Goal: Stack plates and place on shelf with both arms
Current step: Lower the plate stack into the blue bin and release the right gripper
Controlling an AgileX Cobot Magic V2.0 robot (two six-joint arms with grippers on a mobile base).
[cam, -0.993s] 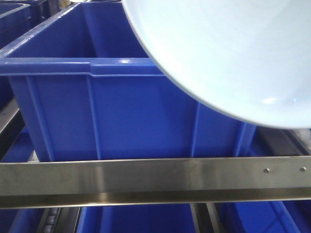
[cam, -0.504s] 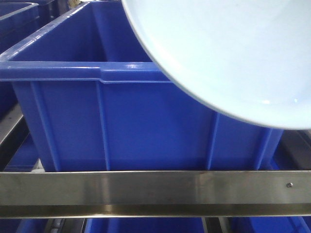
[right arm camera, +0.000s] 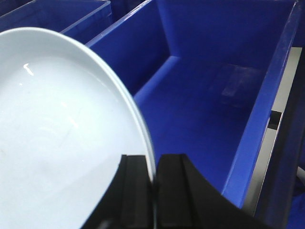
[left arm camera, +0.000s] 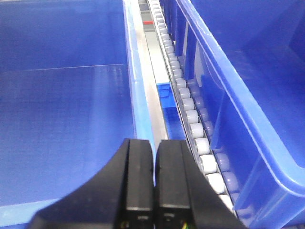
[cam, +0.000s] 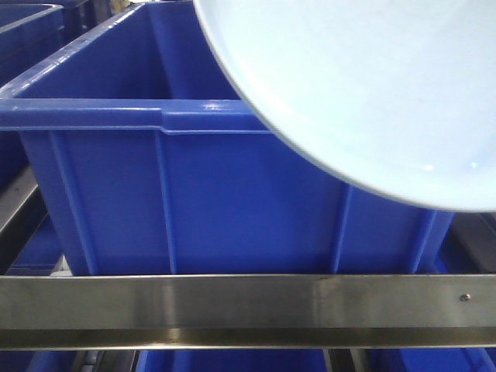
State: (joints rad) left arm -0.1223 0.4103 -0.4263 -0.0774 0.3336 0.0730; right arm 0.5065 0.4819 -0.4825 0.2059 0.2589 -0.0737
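We see, from the front camera, a large round glossy plate, pale bluish-white (cam: 364, 85), filling the upper right of the view. It hangs tilted in front of and above a big blue plastic crate (cam: 194, 194), and its lower rim curves across the crate's top right corner. Only one plate can be made out; we cannot tell whether a second lies against it.

Below the crate runs the long flat front rail of the brushed stainless-steel shelf (cam: 232, 306), with one small screw near its right end. More blue plastic shows beneath the rail.

From the right wrist camera, we see the right gripper (right arm camera: 153, 191) with its two black fingers (right arm camera: 133, 191) pressed onto the plate's thin raised rim, one finger on each face, holding it edge-on. The plate's pale inner surface spreads to the left. Beyond it lies the open inside of a blue crate, with another crate's rim at the upper left.

From the left wrist camera, we see the left gripper (left arm camera: 154, 186) with its black fingers brought together, only a thin slit between them and nothing in them. It hovers over the wall of a blue crate on the left. A track of small white rollers (left arm camera: 190, 124) runs between that crate and another to the right.
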